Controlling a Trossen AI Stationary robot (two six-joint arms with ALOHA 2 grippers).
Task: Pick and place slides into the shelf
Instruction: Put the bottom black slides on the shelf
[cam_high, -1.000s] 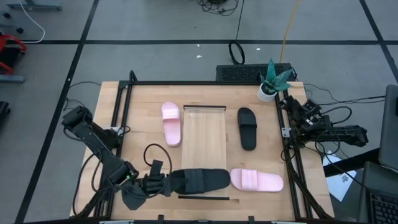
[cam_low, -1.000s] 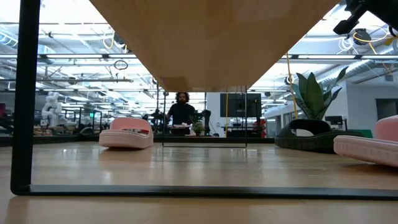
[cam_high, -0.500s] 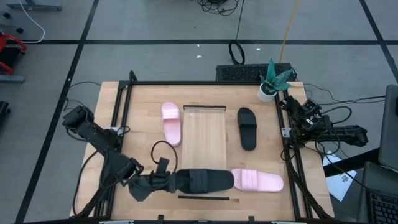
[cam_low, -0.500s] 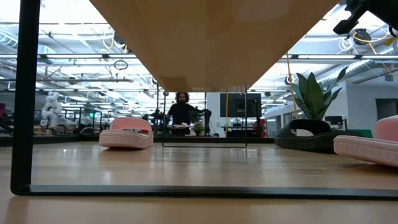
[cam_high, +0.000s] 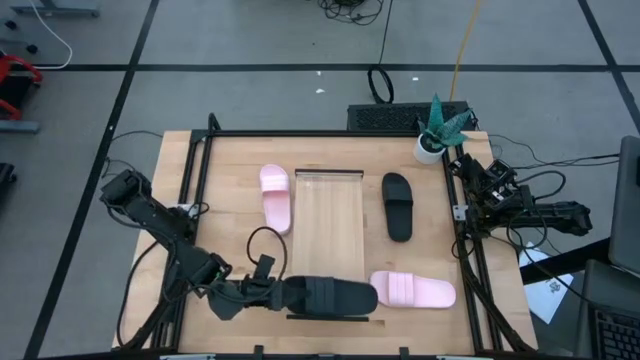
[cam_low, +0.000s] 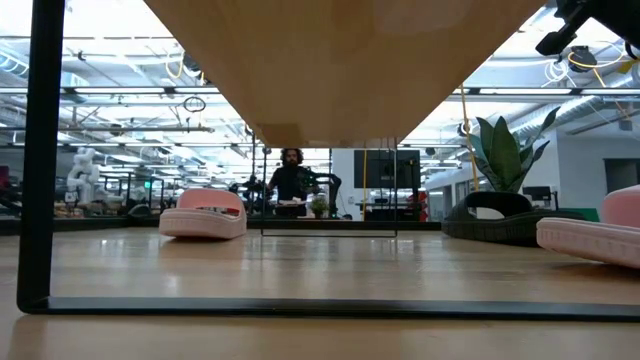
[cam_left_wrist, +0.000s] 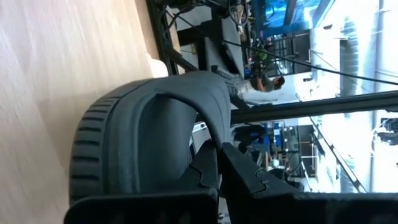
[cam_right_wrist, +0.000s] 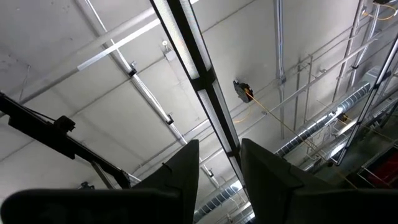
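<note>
My left gripper (cam_high: 278, 295) is shut on a black slide (cam_high: 330, 297) near the table's near edge. The slide lies level, and its far tip is next to a pink slide (cam_high: 413, 290). The shelf (cam_high: 328, 215) lies mid-table, a pale wooden board on a thin black frame. Another pink slide (cam_high: 275, 198) rests sole-down to its left and another black slide (cam_high: 397, 205) to its right. My right gripper (cam_right_wrist: 217, 149) waits open at the table's right edge (cam_high: 487, 182), pointing up at the ceiling. My left gripper pinches the black slide's strap at the edge facing the arm (cam_left_wrist: 214, 140), between its two fingers (cam_left_wrist: 249, 180). The fingers come level from the table's left and lie along the slide. The ribbed sole (cam_left_wrist: 84, 155) faces the tabletop, and I cannot tell whether it touches.
A potted plant (cam_high: 437, 130) stands at the far right corner. A thin dark bar (cam_high: 327, 318) lies at the near edge, just in front of the held slide. Black frame rails (cam_high: 195, 200) run along the table's sides. A person (cam_low: 291, 180) shows far behind the table.
My left gripper has carried the black slide toward the table's right edge and a little down. The slide has kept level, and its tip now reaches just past the near pink slide's end.
</note>
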